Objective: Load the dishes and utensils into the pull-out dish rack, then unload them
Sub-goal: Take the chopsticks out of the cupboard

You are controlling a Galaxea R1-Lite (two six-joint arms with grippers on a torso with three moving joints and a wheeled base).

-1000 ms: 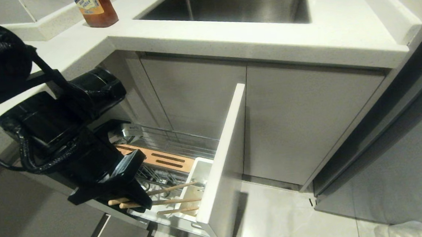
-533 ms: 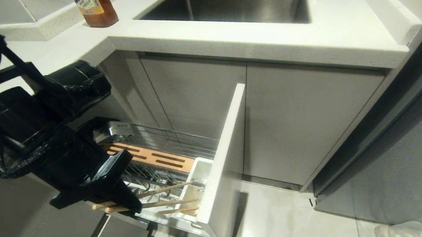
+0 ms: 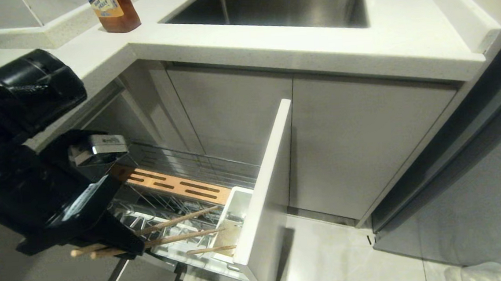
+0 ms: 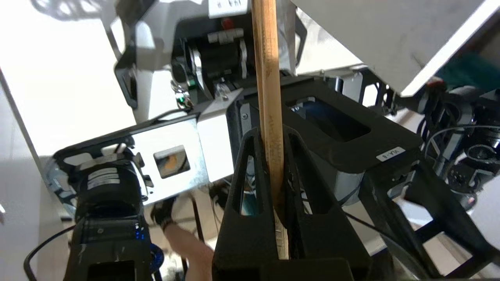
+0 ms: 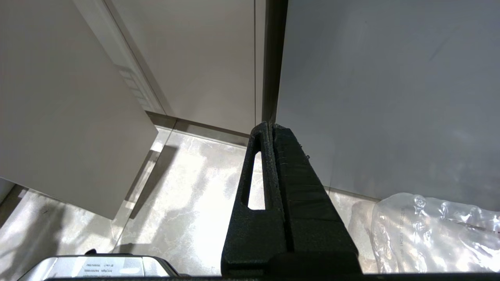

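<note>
My left gripper hangs low at the left, beside the pull-out dish rack, shut on the two pale wooden chopsticks. The chopsticks lie nearly level, and their tips reach toward the white utensil caddy. In the left wrist view both chopsticks are clamped between the black fingers of the left gripper. Another wooden stick lies by the caddy. The rack stands pulled out, showing its slotted wooden strip and pale front panel. My right gripper is shut and empty over the floor. The edge of a blue dish shows on the counter at the far left; the fork is out of view.
An orange bottle stands on the white counter beside the steel sink. Closed cabinet doors are right of the rack. Clear plastic wrap lies on the floor. A person's leg shows beyond my left gripper.
My left gripper has moved left and slightly up, away from the caddy, drawing both chopsticks with it. The third stick and the rack have stayed put.
</note>
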